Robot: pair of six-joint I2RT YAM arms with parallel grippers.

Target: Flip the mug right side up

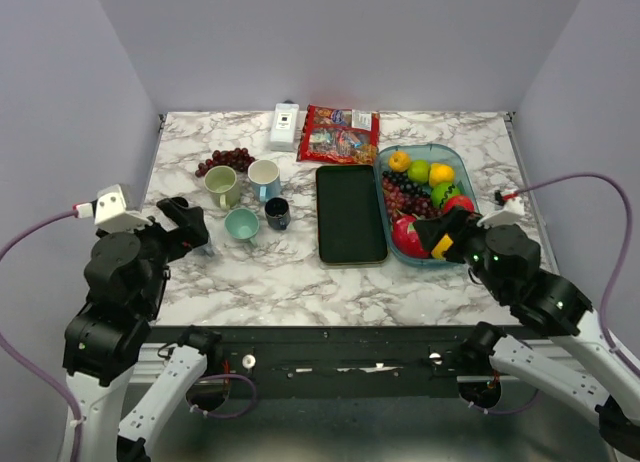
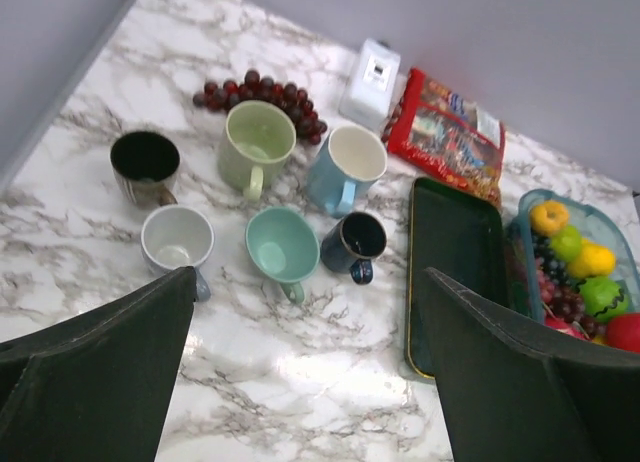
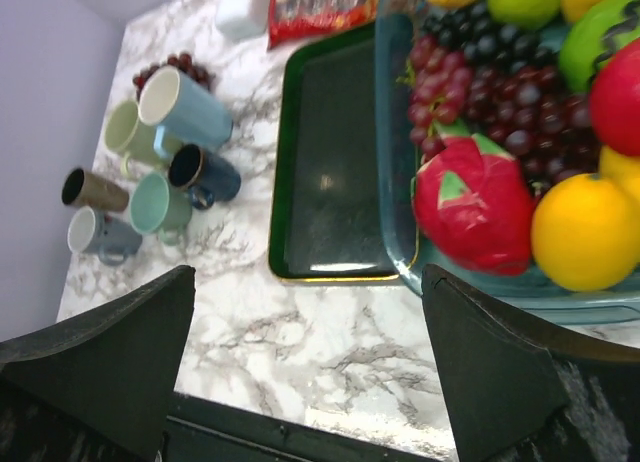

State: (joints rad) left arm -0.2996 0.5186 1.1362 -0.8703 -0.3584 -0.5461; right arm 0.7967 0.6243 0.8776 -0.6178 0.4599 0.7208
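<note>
At the left of the counter [image 1: 300, 282], six mugs [image 2: 283, 244] are grouped beside the grapes [image 2: 262, 92]. Every mouth is seen facing up, so the turning is judged done. The left end effector [image 2: 310, 282] and the right end effector [image 3: 308, 277] are held released, grasping nothing. Print on the snack packet [image 2: 445, 132] cannot be read.

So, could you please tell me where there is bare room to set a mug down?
The near strip of marble in front of the mugs and the green tray is bare, as is the tray itself. The back right corner behind the fruit bin is free. Crowded around the mugs and grapes.
</note>
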